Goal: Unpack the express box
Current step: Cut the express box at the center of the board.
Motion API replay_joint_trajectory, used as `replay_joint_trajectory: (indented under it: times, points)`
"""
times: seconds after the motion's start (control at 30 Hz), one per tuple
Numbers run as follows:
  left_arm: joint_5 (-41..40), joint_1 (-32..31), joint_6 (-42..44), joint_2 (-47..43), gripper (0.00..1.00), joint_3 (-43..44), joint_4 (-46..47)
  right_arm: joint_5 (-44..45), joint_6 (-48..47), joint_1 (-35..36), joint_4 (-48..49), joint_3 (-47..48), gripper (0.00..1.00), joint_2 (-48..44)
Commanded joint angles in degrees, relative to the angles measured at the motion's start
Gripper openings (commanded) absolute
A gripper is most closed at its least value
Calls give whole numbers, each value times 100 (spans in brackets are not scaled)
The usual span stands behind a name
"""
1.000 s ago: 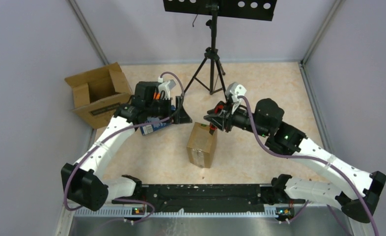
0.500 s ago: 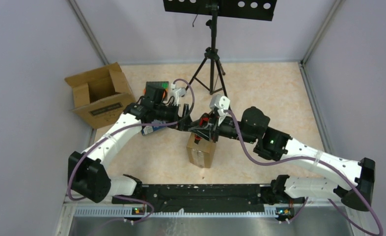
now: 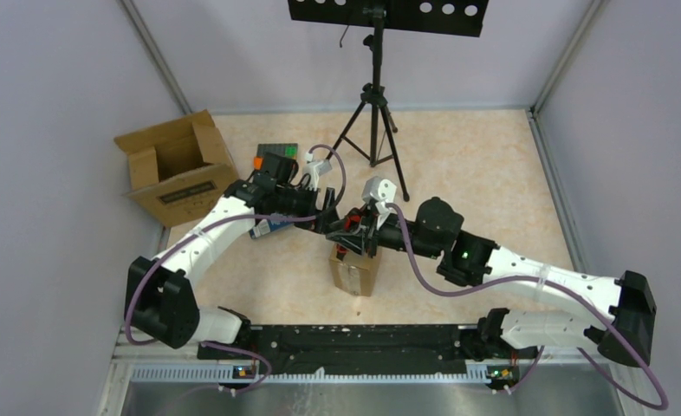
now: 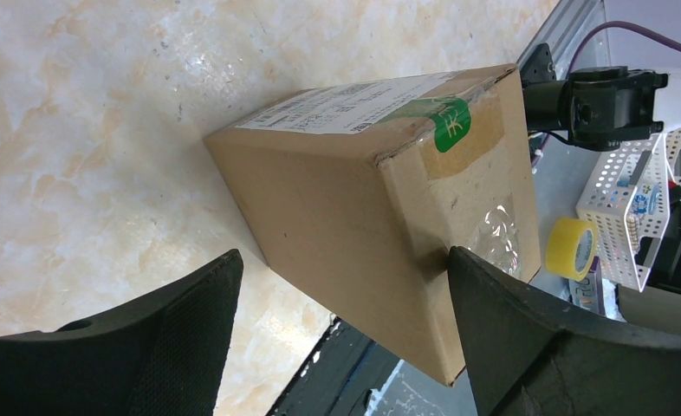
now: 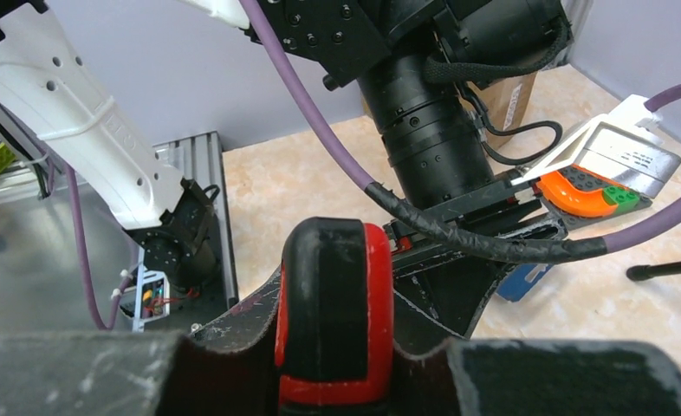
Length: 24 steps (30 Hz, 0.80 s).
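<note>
The sealed brown express box [image 3: 355,269] stands upright mid-table, with a white label, a green sticker and clear tape on it [image 4: 363,208]. My left gripper [image 3: 334,223] is open and straddles the box's upper part [image 4: 344,260]. Its right finger [image 4: 528,329] touches the taped face and its left finger stands off the box. My right gripper [image 3: 355,236] is above the box top, close against the left gripper. It is shut [image 5: 337,355] on a red and black tool [image 5: 333,295].
An open, empty cardboard carton [image 3: 174,166] lies at the far left. A tripod [image 3: 373,113] stands behind the arms. A blue packet [image 3: 270,226] and toy bricks [image 3: 278,150] lie behind the left arm. A yellow tape roll [image 4: 571,247] sits beyond the table's near edge.
My left gripper has come down a little at the express box. My right gripper has moved left and back over the box top with the tool.
</note>
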Motion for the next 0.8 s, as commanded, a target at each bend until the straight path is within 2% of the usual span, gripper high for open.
replay_joint_trajectory:
  times: [0.0,0.77]
  points:
    - [-6,1,189,78,89,-77,-4,-62,72,112,598,-82,0,-52]
    - [-71,2,330,221,89,27,-218,30,-98,127,929,-352,0,97]
